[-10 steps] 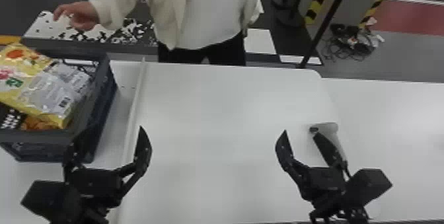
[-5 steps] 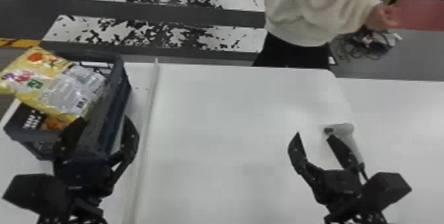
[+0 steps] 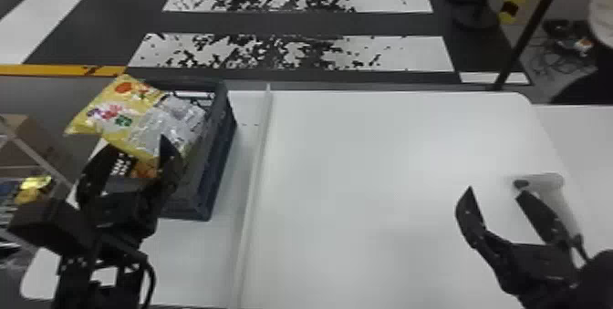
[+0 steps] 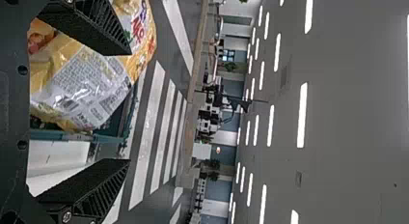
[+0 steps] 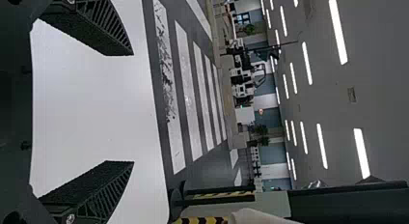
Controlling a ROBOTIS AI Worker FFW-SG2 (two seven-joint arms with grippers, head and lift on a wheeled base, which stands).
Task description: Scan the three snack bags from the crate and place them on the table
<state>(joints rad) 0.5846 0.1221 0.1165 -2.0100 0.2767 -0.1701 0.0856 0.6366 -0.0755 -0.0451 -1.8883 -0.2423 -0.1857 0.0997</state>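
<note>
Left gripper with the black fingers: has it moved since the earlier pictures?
Yes: in the head view the left gripper has shifted to the robot's left against the dark blue plastic crate.

white table (image 3: 365,162), dark blue crate (image 3: 215,162), scanner (image 3: 551,189)

Yellow-and-silver snack packaging (image 3: 109,112): thin plastic-looking film, glossy, creased, catching highlights. Dark blue open-sided crate (image 3: 218,148): hard plastic look, low sheen. White flat-topped counter (image 3: 387,162): smooth, soft satin sheen. Pale grey handled scanner (image 3: 549,187): smooth, plastic-looking. Black two-fingered left pincer (image 3: 137,142) and matching right pincer (image 3: 496,191): matt, fingers rough-textured, ribbed; small screw heads look metal, shiny.
</note>
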